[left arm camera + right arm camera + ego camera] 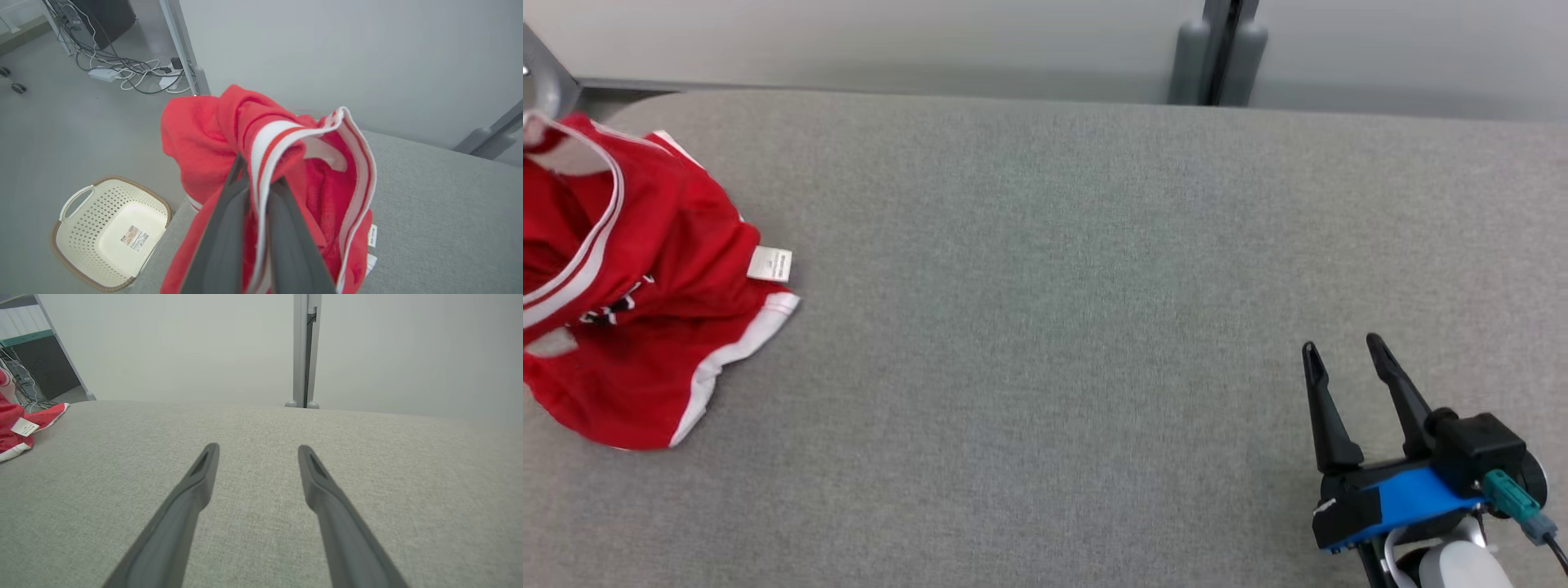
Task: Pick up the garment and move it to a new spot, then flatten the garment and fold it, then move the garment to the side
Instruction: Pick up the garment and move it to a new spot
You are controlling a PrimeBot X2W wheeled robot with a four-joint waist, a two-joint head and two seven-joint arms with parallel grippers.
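Left tool (259, 176) pinched shut on the red garment (645, 286) at the table (1054, 327) left edge; right tool (1342, 345) hovers low, fingers spread wide, holding nothing, open cloth between them

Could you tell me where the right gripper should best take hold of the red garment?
Probably the white-trimmed hem corner, coming low from the robot's right: it juts out flat on the grey surface toward the open right gripper, while the left gripper holds the bunched striped band.
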